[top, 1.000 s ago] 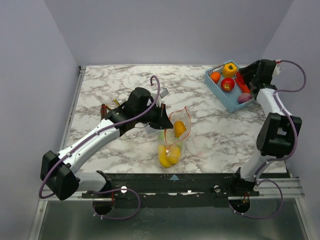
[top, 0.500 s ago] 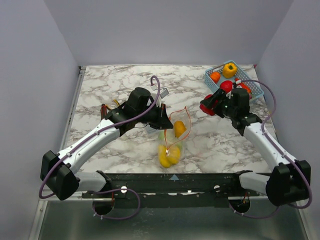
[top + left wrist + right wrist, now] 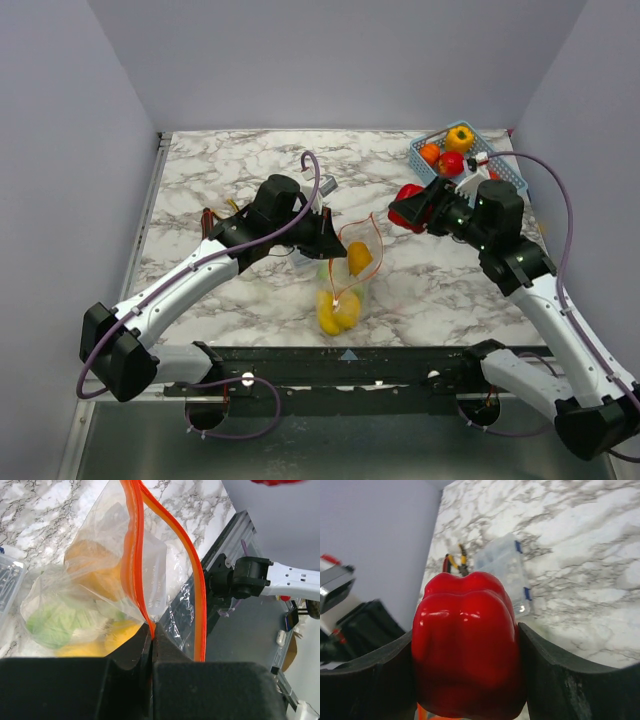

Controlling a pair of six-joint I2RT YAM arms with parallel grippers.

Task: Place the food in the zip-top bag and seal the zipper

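The red pepper [image 3: 466,645] is being gripped firmly between the fingers of the right end effector [image 3: 420,208], which is being held above the worktop [image 3: 230,165], between the blue basket [image 3: 512,172] and the zip-top bag [image 3: 345,285]. The bag is lying near the middle of the worktop's near side, with yellow pieces [image 3: 335,312] and an orange piece [image 3: 359,257] already inside. One lip of the zipper [image 3: 134,555] is being pinched by the clenched left end effector [image 3: 151,630] and raised, so the mouth is being held open as a wide loop, with the other lip hanging free. Delivery of the pepper into that loop is judged to be the step in hand. For this to go well, an approach squarely over the gap between the two red-orange lips is being called for, since the pepper looks nearly as wide as the opening. Release is best being delayed until the pepper is past both lips, because the floppy free lip could be pushed shut or the pepper could roll off outside. The left pinch is being relied on throughout.
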